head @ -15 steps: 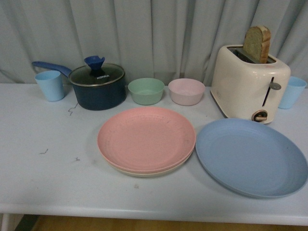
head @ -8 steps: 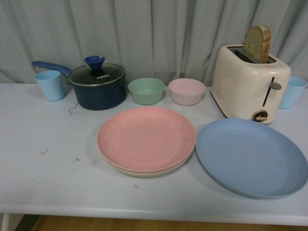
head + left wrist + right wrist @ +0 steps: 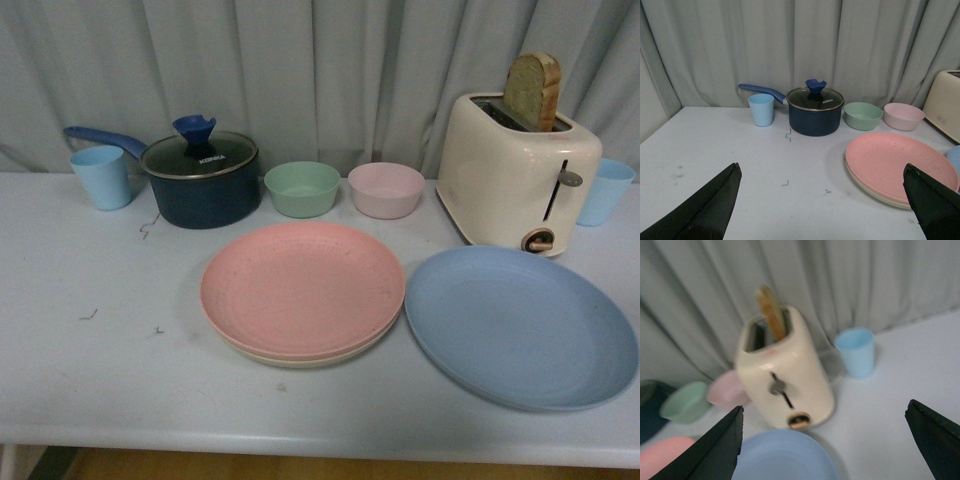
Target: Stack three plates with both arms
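Note:
The pink plate (image 3: 302,286) lies on top of the beige plate (image 3: 300,358) in the middle of the table; only the beige rim shows. The light blue plate (image 3: 520,325) lies flat to their right, its edge touching or just beside them. Neither arm shows in the front view. In the left wrist view my left gripper (image 3: 822,172) is open and empty above the table, left of the pink plate (image 3: 900,162). In the right wrist view my right gripper (image 3: 824,412) is open and empty above the blue plate (image 3: 782,457), near the toaster.
Along the back stand a light blue cup (image 3: 100,176), a dark blue lidded pot (image 3: 200,180), a green bowl (image 3: 302,189), a pink bowl (image 3: 386,189), a cream toaster (image 3: 518,185) with bread (image 3: 531,90), and another blue cup (image 3: 604,190). A curtain hangs behind.
The front view has shifted very slightly; the plates and other objects have not moved.

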{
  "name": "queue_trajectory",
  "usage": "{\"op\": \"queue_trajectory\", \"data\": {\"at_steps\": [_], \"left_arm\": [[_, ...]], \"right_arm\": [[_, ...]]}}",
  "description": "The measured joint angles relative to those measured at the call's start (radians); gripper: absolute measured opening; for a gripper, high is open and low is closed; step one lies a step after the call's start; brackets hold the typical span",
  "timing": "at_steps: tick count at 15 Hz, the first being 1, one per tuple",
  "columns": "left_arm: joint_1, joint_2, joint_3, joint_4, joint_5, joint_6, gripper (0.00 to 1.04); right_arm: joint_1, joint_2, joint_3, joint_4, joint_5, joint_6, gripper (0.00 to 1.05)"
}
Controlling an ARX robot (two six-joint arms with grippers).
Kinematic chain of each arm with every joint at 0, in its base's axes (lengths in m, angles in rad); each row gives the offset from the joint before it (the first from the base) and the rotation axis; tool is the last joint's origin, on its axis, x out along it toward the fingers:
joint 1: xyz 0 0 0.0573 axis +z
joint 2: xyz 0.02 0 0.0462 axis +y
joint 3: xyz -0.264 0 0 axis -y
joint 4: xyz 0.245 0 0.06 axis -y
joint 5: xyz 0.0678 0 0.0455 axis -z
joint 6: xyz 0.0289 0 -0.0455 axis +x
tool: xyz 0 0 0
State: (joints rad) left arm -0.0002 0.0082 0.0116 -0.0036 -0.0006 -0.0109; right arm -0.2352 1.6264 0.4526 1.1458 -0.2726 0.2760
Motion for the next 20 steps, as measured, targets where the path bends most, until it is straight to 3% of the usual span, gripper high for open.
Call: {"op": "queue_trajectory", "data": {"at_steps": [1,3,5,8,11,15,16,18,20], "left_arm": [[0.000,0.000,0.000,0.000,0.000,0.000,0.98],[0.000,0.000,0.000,0.000,0.000,0.000,0.98],[0.000,0.000,0.000,0.000,0.000,0.000,0.98],[0.000,0.000,0.000,0.000,0.000,0.000,0.98],[0.000,0.000,0.000,0.000,0.000,0.000,0.98],[0.000,0.000,0.000,0.000,0.000,0.000,0.98],[0.000,0.000,0.000,0.000,0.000,0.000,0.98],[0.000,0.000,0.000,0.000,0.000,0.000,0.98],[0.000,0.000,0.000,0.000,0.000,0.000,0.98]], "right_arm": [[0.020,0.170,0.090,-0.047,0.098,0.005,0.98],[0.071,0.369,0.223,-0.218,0.188,0.034,0.98],[0.142,0.482,0.334,-0.375,0.225,0.073,0.98],[0.221,0.558,0.435,-0.476,0.280,0.087,0.98],[0.235,0.618,0.560,-0.657,0.403,0.068,0.95],[0.243,0.620,0.556,-0.657,0.471,0.040,0.50],[0.254,0.600,0.531,-0.637,0.491,0.028,0.25],[0.254,0.554,0.498,-0.620,0.474,0.026,0.10],[0.245,0.499,0.430,-0.568,0.425,0.034,0.03]]}}
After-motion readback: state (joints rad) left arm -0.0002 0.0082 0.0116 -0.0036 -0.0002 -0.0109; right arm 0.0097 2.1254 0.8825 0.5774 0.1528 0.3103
